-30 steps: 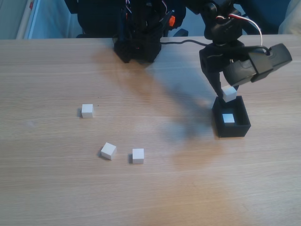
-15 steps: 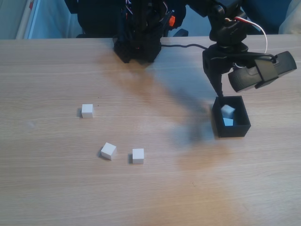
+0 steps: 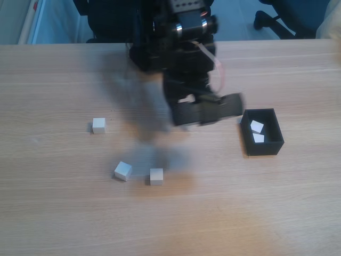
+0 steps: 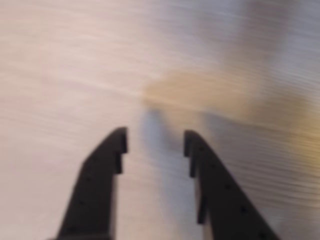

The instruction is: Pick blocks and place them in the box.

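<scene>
My black two-finger claw (image 4: 154, 142) stands open in the wrist view, its two tips apart with nothing between them and blurred pale wooden table surface (image 4: 60, 75) beneath. In the fixed view my dark arm (image 3: 192, 69) is smeared by motion blur above the middle of the table, and the claw itself shows as a dark blur there. To the right of the arm in that view sits the small black rectangular open-topped box (image 3: 264, 146), with two small white cubes (image 3: 257, 126) lying inside it, close together. Three more white cubes rest on the bare wood left of the arm: one far left (image 3: 98, 125), one lower (image 3: 122, 171), and one just beside it (image 3: 156, 176).
</scene>
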Controlling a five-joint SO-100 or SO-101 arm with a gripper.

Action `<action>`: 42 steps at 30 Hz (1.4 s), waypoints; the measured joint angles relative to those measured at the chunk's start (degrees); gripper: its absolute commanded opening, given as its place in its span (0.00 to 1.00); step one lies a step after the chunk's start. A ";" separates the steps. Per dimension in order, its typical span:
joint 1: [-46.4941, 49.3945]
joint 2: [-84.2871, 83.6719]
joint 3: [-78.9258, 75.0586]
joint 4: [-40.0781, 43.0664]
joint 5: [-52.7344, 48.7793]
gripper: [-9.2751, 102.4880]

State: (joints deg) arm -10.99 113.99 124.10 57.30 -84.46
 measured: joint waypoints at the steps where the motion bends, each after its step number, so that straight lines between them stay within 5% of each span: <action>1: 1.58 0.00 1.41 -2.20 -0.18 0.24; 10: 9.67 -4.39 2.90 -17.67 1.32 0.29; 42: 16.00 -30.85 -18.90 -22.59 -2.72 0.27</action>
State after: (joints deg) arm 5.01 83.14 105.21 34.72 -87.19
